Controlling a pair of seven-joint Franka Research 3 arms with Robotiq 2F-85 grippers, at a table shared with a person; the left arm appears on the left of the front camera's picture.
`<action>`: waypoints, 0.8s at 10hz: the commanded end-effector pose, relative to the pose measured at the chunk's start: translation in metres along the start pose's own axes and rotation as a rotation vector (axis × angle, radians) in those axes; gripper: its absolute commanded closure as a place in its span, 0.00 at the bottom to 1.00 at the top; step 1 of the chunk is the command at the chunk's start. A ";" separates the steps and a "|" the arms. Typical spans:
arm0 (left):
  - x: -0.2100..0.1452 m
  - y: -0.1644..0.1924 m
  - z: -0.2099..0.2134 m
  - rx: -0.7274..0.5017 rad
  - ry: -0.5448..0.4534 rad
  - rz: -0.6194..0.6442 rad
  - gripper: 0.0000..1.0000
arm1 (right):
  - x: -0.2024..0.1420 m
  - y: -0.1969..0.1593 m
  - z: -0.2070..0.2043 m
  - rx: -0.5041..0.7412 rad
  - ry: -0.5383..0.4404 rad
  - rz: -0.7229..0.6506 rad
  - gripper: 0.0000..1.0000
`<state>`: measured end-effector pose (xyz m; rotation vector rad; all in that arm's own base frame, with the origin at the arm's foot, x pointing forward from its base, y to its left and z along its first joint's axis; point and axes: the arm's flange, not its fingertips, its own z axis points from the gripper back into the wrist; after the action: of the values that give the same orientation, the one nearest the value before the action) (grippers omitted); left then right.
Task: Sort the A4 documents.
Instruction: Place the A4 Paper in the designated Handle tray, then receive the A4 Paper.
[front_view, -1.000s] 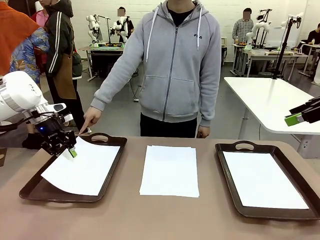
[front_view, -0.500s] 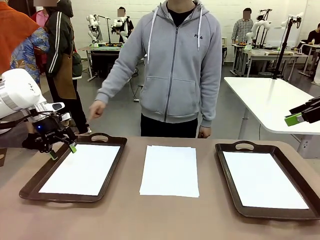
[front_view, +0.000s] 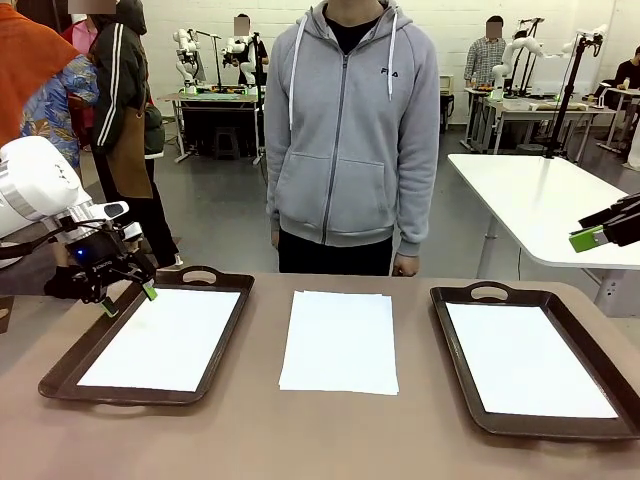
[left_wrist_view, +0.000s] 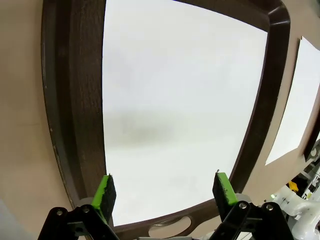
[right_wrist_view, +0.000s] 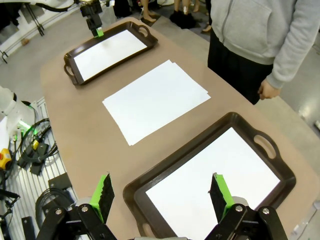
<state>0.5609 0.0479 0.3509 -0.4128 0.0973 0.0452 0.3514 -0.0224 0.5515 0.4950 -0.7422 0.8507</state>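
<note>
L gripper (front_view: 127, 300) at bench (front_view: 340, 430) left edge, over tray (front_view: 62, 378) w/ A4 sheet (front_view: 165, 338); jaws wide, empty. R gripper (right_wrist_view: 162, 192) jaws wide, empty too.

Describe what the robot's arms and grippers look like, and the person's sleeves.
The left arm is glossy white with rounded joints and a black cable. The left gripper and right gripper are black with green pads. The person wears grey hoodie sleeves.
</note>
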 end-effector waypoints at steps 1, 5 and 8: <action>-0.001 0.003 0.000 0.042 0.011 -0.003 0.00 | 0.000 0.000 -0.001 0.003 -0.004 0.003 0.00; -0.001 0.003 0.000 0.042 0.011 -0.003 0.00 | 0.000 0.000 -0.001 0.003 -0.004 0.003 0.00; -0.001 0.003 0.000 0.042 0.011 -0.003 0.00 | 0.000 0.000 -0.001 0.003 -0.004 0.003 0.00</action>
<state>0.5604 0.0494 0.3496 -0.3916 0.1042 0.0333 0.3514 -0.0224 0.5515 0.4950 -0.7422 0.8507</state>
